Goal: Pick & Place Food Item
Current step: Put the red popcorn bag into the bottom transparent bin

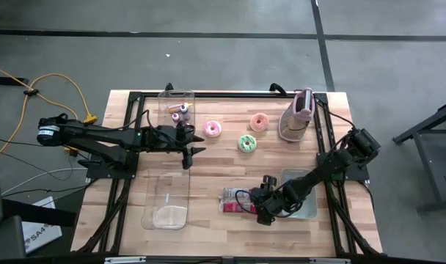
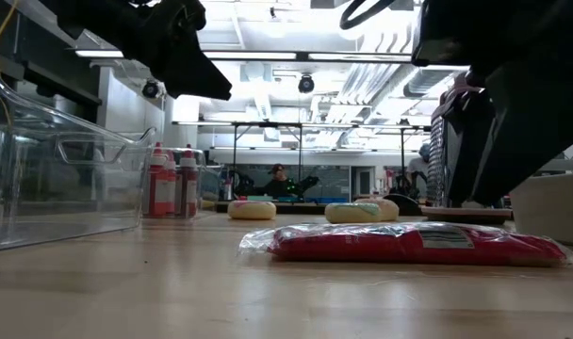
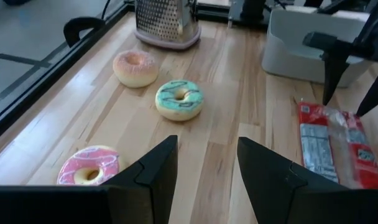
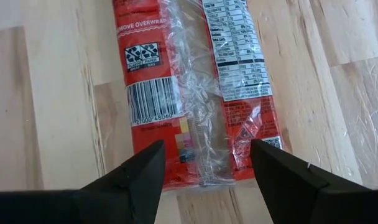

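Observation:
A red snack package in clear wrap (image 4: 195, 74) lies flat on the wooden table, near the front right (image 1: 234, 199). My right gripper (image 4: 206, 149) is open and tilted steeply down over the package's end nearest the white bin. Both fingers hang above that end, and neither touches it. In the low view the package (image 2: 409, 243) rests on the table below the dark fingers. My left gripper (image 3: 207, 142) hangs open above the table's middle left (image 1: 190, 154). It holds nothing and points toward the donuts.
Three donuts lie mid-table: pink-frosted (image 3: 89, 167), green-frosted (image 3: 178, 99), pale pink (image 3: 135, 67). A metal grater (image 1: 298, 117) stands at the far right. A white bin (image 1: 300, 192) sits beside the package. There are two clear containers, one far left (image 1: 175, 110) holding small bottles and one near left (image 1: 166, 198).

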`<state>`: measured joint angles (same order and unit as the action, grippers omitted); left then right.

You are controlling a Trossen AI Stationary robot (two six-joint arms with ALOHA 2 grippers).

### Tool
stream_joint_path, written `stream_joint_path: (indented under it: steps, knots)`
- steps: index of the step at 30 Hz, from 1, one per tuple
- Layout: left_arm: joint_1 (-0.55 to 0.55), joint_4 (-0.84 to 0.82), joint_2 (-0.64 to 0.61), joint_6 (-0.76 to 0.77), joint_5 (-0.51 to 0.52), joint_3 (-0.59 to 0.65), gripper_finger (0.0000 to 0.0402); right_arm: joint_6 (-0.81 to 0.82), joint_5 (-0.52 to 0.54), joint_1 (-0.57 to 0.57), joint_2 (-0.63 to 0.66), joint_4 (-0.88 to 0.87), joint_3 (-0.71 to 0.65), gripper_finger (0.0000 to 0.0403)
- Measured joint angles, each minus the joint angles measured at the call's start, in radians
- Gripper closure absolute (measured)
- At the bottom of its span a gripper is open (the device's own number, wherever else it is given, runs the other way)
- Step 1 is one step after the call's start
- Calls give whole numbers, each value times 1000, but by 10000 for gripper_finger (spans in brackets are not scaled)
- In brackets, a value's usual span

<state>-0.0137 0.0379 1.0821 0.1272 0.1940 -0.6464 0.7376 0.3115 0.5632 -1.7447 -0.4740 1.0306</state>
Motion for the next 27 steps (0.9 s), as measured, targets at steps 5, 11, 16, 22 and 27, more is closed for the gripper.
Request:
stream_joint_path:
  steps: [5,11,16,22,27]
  knots:
    - [0,34,0,74,-5,0,240,-6,2,0,0,0,0,179]
    - [5,76,29,213,-132,0,240,-8,3,0,0,11,0,179]
    - [60,100,113,258,-141,0,240,-8,3,0,0,16,0,179]
    - [85,229,220,259,-148,-9,240,-8,3,0,-1,17,0,179]
    - [92,228,301,269,-163,-69,240,-8,3,0,-1,23,0,179]
